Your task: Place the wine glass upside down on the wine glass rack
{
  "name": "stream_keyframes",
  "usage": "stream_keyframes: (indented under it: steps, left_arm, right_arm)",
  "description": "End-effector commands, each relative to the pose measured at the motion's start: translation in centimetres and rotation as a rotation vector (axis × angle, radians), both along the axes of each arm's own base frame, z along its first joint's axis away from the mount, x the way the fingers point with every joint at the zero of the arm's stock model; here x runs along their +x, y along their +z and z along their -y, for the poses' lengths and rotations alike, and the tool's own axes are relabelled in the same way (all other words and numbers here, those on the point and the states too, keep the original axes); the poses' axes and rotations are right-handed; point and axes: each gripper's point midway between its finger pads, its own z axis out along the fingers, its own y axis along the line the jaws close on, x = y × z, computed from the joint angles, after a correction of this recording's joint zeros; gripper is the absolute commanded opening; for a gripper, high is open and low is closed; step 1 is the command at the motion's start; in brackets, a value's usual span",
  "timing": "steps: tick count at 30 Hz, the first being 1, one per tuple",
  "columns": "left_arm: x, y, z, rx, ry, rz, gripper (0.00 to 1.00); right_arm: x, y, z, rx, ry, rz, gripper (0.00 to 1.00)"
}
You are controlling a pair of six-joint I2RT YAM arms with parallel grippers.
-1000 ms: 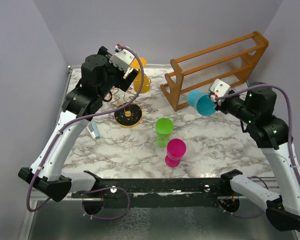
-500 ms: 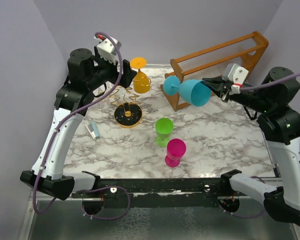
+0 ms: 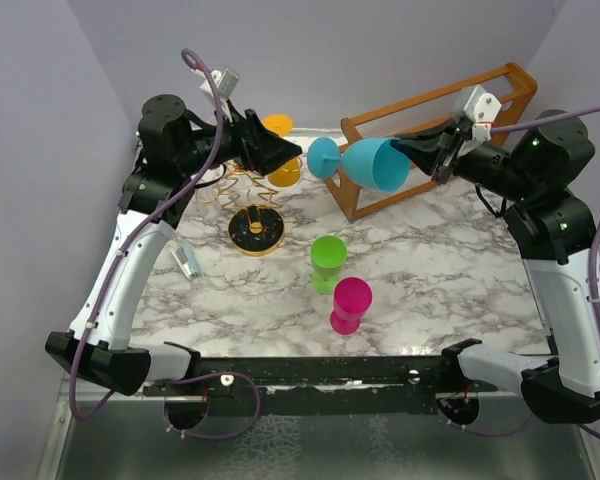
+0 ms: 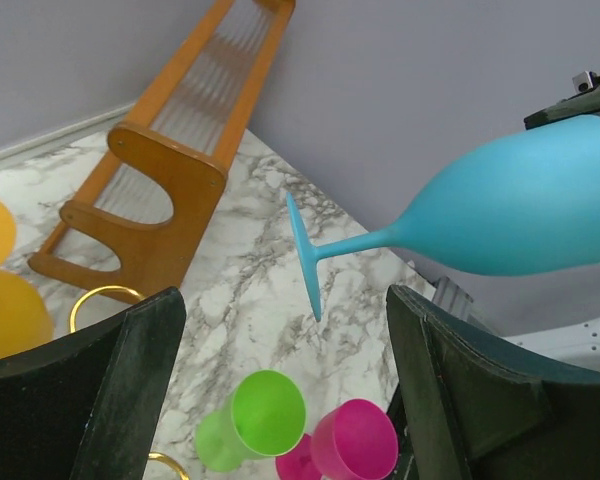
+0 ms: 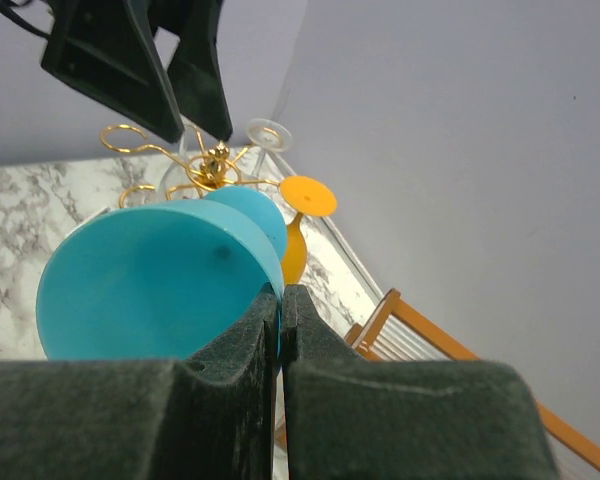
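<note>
In the top view, the left gripper [image 3: 286, 152] is raised above the back left part of the desk [image 3: 440, 290], with its fingers [image 4: 90, 390] spread wide apart and holding nothing. Under it, at about 7 o'clock, stands the wine glass rack [image 3: 257, 230], with its gold loops [image 5: 205, 165] around the central post. An orange glass [image 3: 284, 172] hangs on the rack upside down, with the foot on top. At about 9 o'clock from the round base of the rack, a small silver and blue object [image 3: 187, 262] lies on the desk; I cannot tell what it is. The wine glass [image 3: 375, 165] is blue and is in the air at 3 o'clock from the left gripper, lying almost horizontal. Its round foot [image 4: 305, 255] points to the left gripper and sits just in front of the open fingers, not touching them as far as the left wrist view shows. The bowl opens towards 3 o'clock, where the right gripper [image 3: 420, 152] holds it. The right wrist view shows these fingers [image 5: 242, 345] pressed together on the rim of the bowl. Between the glass and the rack there is only the left gripper itself. At 6 o'clock from the glass, a green cup [image 3: 329, 255] and a pink cup [image 3: 351, 300] stand close together on the desk. Behind the glass, at about 1 o'clock, stands the wooden slatted rack [image 3: 450, 120].
</note>
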Motion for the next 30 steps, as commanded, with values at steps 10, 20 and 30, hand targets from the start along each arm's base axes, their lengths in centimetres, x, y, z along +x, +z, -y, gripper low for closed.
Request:
stream_keyframes:
  steps: [10, 20, 30]
  left_arm:
    - [-1.5, -1.3, 3.6, -0.045, -0.141, -0.085, 0.68]
    - [-2.2, -2.0, 4.7, -0.060, -0.201, -0.128, 0.31]
    - [-2.0, -2.4, 5.1, -0.039, -0.202, -0.129, 0.08]
  right_arm:
    - [-2.0, 2.8, -0.7, 0.070, 0.080, 0.035, 0.01]
    - [-1.7, 2.4, -0.5, 0.067, 0.061, 0.041, 0.01]
    - [-1.2, 1.8, -0.3, 0.057, 0.038, 0.038, 0.01]
